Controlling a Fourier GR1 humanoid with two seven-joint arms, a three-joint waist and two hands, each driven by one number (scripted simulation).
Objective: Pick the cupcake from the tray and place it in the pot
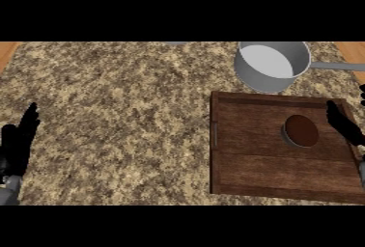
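A cupcake (pixel 301 130) with dark brown frosting and a pale wrapper sits on the right half of a dark wooden tray (pixel 249 164). Behind the tray stands a grey metal pot (pixel 271 65), its handle pointing right. My right hand (pixel 344 124) is at the tray's right edge, just right of the cupcake, fingers straight and pointing up, not touching it. My left hand (pixel 18 142) rests open at the view's left edge, fingers up, far from the tray.
The speckled granite counter (pixel 121 111) spreads to the left of the tray. Wooden strips show at the far top corners. The pot's handle (pixel 336 66) reaches the right edge of the view.
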